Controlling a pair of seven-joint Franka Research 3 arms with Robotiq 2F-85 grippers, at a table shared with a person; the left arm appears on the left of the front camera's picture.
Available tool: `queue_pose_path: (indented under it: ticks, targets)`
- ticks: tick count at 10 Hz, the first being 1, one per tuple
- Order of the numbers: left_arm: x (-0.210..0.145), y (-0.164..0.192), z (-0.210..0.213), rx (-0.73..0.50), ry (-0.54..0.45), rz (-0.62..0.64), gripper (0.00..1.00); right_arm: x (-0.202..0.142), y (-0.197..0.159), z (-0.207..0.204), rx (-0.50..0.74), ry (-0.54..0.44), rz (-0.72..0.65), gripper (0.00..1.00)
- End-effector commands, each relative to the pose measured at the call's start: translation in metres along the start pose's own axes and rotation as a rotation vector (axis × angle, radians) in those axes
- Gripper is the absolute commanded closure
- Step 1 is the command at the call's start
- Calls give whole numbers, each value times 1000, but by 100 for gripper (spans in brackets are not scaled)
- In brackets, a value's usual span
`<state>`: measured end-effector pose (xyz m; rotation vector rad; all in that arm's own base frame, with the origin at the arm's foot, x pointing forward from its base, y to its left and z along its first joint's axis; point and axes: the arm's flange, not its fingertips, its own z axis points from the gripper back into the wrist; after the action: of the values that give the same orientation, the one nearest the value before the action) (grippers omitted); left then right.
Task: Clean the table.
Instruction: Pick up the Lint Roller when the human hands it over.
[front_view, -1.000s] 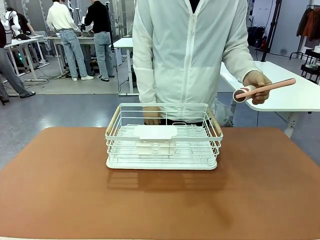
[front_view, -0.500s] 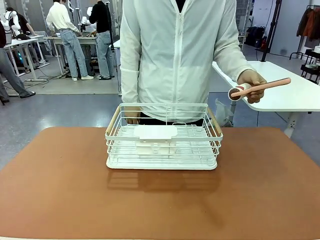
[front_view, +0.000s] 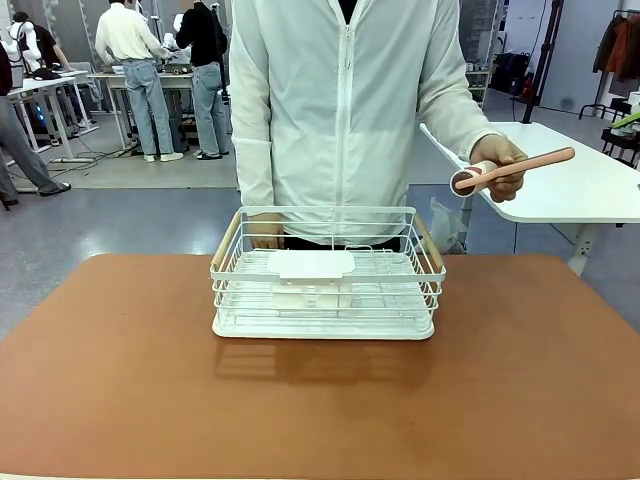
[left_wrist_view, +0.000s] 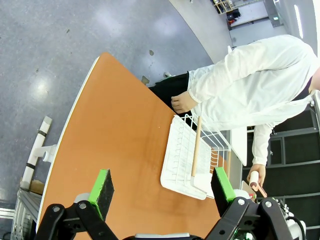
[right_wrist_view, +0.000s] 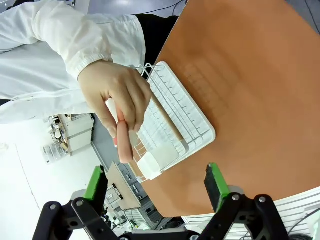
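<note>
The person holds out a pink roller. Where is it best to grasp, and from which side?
Probably the free end of the roller's handle, past the person's hand: a slim straight rod pointing to the robot's right, nearly level. Come from the right with the open right gripper, jaws across the rod.

Holds the left gripper wide open, green pads at 7 and 5 o'clock in the left wrist view, fingers pointing well forward from high up. Holds the right gripper just as wide, pads likewise at 7 and 5 o'clock, hanging high.
</note>
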<state>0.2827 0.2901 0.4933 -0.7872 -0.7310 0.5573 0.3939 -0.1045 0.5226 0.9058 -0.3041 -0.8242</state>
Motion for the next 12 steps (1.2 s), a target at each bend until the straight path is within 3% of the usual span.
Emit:
queue_pose_path:
  ticks: [1, 5, 12]
  targets:
    - [2, 4, 1, -24, -2, -17, 0, -12, 0, -18, 72, -24, -1, 0]
    - [2, 4, 1, -24, -2, -17, 0, -14, 5, -60, 110, 26, -20, 0]
    - [2, 4, 1, -24, -2, -17, 0, -5, 10, -100, 148, 3, -40, 0]
